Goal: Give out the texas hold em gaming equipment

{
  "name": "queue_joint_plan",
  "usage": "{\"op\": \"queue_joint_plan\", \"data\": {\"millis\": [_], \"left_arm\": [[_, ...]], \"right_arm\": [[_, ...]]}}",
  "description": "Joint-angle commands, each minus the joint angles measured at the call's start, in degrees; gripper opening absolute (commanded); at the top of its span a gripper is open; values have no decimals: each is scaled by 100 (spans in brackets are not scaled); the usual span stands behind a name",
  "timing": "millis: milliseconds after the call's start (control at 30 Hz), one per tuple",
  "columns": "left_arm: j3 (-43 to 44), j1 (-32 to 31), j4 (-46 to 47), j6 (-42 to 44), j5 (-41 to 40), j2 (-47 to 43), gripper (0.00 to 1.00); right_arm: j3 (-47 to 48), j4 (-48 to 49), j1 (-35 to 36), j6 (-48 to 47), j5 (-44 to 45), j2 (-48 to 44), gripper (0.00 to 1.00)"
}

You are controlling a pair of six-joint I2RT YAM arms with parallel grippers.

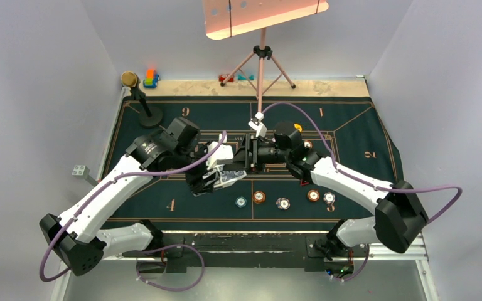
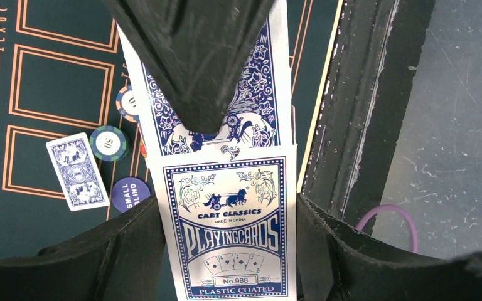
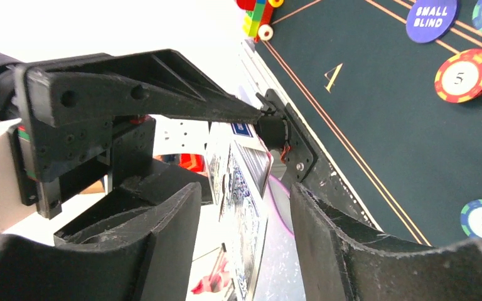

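We had bright, even light from overhead. The panel (image 1: 263, 15) at the top glowed pinkish and overexposed, and the arms (image 1: 110, 191) cast only soft shadows on the dark mat (image 1: 364, 125). The right wrist view burned out to white at upper left. Print on the card box (image 2: 232, 232) was sharp, while the near fingers (image 2: 100, 263) were dark and blurred.

Counted on the green felt surface (image 1: 364, 141): one teal chip (image 1: 241, 202), two orange chips (image 1: 259, 197) (image 1: 313, 195) and two pinkish-white chips (image 1: 282, 203) (image 1: 329, 197), five in a row; one dark blue "small blind" disc (image 2: 130, 193); one loose face-down card (image 2: 77, 170); and, held above it in the left gripper, one printed box of playing cards (image 2: 229, 226)
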Motion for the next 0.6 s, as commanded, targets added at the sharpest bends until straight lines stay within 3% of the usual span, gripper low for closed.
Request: {"op": "queue_joint_plan", "data": {"millis": [0,233,567], "left_arm": [[268,-14,67,-59,266,-182,4],[314,-15,90,-101,258,-230,0],[356,-16,71,-128,283,-251,0]], "right_arm": [[378,-269,-82,-318,56,-174,59],[414,-463,-78,-428,37,-20,59],[508,-1520,-211,-1078,367,-333,57]]}}
